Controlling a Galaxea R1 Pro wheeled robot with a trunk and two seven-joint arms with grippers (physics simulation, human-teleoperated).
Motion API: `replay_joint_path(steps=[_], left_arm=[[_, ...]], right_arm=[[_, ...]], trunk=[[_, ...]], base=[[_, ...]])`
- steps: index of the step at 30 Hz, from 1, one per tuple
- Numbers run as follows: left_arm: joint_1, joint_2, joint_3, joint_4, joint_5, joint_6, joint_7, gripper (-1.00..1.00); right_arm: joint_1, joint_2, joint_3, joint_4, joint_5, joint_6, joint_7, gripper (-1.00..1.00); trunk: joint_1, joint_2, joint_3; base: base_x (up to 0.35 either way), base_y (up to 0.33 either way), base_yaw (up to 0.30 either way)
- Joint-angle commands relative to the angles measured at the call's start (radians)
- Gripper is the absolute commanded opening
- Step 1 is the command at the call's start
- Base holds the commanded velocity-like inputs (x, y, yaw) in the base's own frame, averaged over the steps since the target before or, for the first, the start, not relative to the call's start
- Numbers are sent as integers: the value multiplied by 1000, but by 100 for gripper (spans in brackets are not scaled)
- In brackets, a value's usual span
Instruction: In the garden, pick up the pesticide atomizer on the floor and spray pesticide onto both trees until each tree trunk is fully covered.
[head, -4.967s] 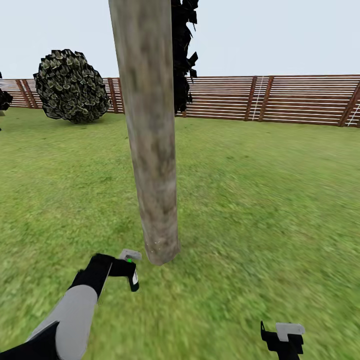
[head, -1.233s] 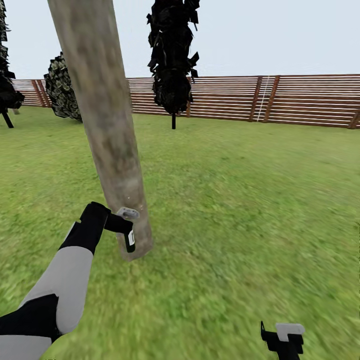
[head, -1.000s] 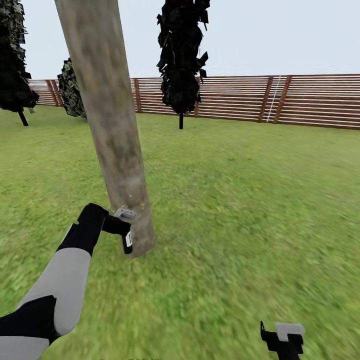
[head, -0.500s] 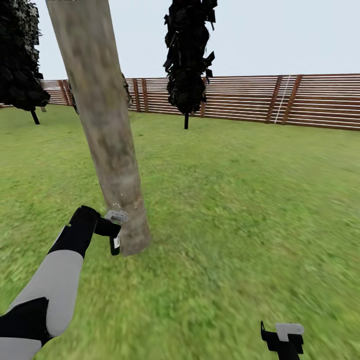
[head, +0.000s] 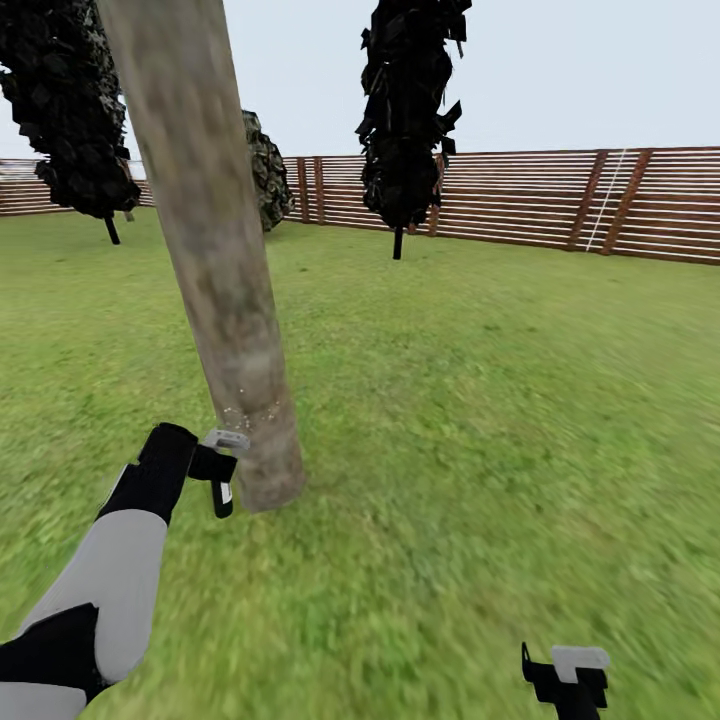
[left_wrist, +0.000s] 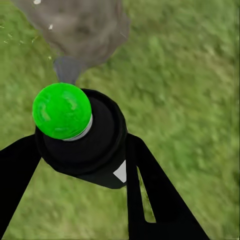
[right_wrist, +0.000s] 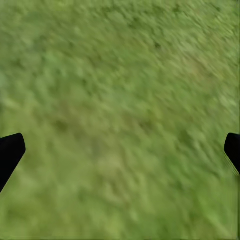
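At the left of the head view, the left gripper (head: 221, 478) clamps the pesticide atomizer (head: 221, 497), a small dark bottle hanging just beside the foot of the tree trunk (head: 218, 270). From the left wrist camera its black fingers (left_wrist: 150, 195) flank the round black atomizer body (left_wrist: 85, 142), whose glossy cap (left_wrist: 62, 111) renders green, not red; the trunk base (left_wrist: 80, 30) lies straight ahead of it, flecked with pale specks. That thick column of mottled grey-tan bark runs upward, leaning slightly, so any further coverage likely calls for sweeping along its length. Farther right, over blurred grass (head: 480, 400), the right gripper (right_wrist: 120, 147) hangs low, spread wide and empty.
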Motion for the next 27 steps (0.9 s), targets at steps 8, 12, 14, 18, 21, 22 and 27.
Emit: replay_joint_path(steps=[8,12,14,18,21,22,27], left_arm=[[19,7,46,-3,-5,-3,-6,-100],[82,42,80,-2,-4,-20,-4,-100],[92,44,82,-1,-4,-46,-4,-100],[98,-2,82,-3,-3,-68,14,-100],[99,-9,93,-10,-3,-72,40,-100],[99,-2,104,-11,-3,-73,43,-100],[115,50,204,0,-2,-86,48,-100]], right_arm=[[-1,-1,-7,1,9,-2,-4,100],[-1,1,-7,1,9,-2,-4,100],[-1,1,-7,1,9,-2,-4,100],[-1,1,-7,1,9,-2,-4,100],[-1,1,-7,1,9,-2,-4,100],[-1,1,-7,1,9,-2,-4,100],[-1,1,-7,1,10,-2,-4,100]], trunk=[[0,0,-1],[0,0,-1],[0,0,-1],[0,0,-1],[0,0,-1],[0,0,-1],[0,0,-1]], base=[[179,-229,0],[118,-253,0],[114,-255,0],[116,-255,92],[120,-255,247],[120,-255,271],[120,-255,170]])
